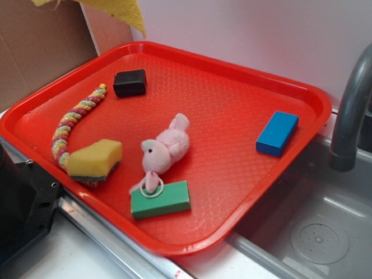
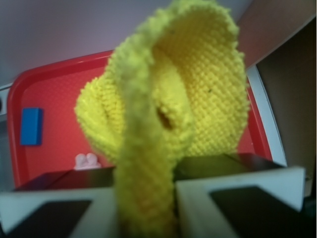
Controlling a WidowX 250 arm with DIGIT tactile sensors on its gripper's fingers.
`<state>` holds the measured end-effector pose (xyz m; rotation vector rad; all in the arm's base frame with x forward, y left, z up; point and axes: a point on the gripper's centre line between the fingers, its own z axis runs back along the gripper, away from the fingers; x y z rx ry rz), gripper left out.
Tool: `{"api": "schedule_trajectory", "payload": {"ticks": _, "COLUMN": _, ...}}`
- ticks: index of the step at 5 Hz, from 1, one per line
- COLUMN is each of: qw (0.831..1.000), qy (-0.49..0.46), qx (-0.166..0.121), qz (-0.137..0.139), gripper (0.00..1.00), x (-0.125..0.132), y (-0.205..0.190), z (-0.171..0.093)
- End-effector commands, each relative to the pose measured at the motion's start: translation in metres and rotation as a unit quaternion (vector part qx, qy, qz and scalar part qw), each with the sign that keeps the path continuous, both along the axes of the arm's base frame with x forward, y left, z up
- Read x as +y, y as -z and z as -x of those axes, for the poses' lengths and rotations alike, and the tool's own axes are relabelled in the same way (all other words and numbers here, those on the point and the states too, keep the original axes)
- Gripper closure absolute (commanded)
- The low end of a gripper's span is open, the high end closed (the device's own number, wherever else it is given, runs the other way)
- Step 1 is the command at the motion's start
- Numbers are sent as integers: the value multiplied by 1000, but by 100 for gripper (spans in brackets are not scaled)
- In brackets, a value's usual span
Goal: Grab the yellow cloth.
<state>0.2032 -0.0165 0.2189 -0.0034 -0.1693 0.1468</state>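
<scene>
I am holding the cloth (image 2: 198, 89) between the fingers (image 2: 237, 193) of my gripper (image 2: 146, 198), and it is hanging above the far-left corner of the tray (image 1: 232, 75). On the tray, the far block (image 1: 129, 82) is lying near that corner, and the rope toy (image 1: 74, 119) is running from beside it towards the near edge, where the sponge (image 1: 95, 159) is sitting against its end. The plush toy (image 1: 165, 150) is lying at the middle with the near block (image 1: 160, 199) just before it, while the right-hand block (image 1: 277, 133) is resting by the right edge, beside the sink (image 1: 325, 232).
</scene>
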Motion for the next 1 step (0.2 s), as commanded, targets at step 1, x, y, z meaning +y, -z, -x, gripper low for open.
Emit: {"api": "schedule_trajectory", "payload": {"ticks": 1, "qw": 1000, "qy": 6, "qx": -15, "qz": 18, "gripper": 100, "x": 17, "y": -21, "z": 17}}
